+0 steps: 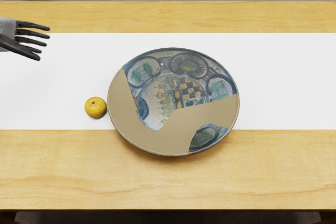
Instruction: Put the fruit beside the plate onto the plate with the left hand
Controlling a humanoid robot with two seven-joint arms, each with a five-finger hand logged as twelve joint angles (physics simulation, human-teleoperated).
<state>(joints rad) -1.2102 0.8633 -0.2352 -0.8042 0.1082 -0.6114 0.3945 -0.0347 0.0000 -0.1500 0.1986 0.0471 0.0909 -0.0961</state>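
Observation:
A small yellow-orange fruit lies on the white runner just left of the plate, almost touching its rim. The plate is large and round, tan with blue-green patterned patches. My left hand enters at the upper left edge, well above and left of the fruit. Its dark fingers are stretched out and spread, pointing right, holding nothing. No right arm shows.
A white runner crosses the wooden table from side to side, under the plate and fruit. The table's front edge runs along the bottom; a grey wall stands behind.

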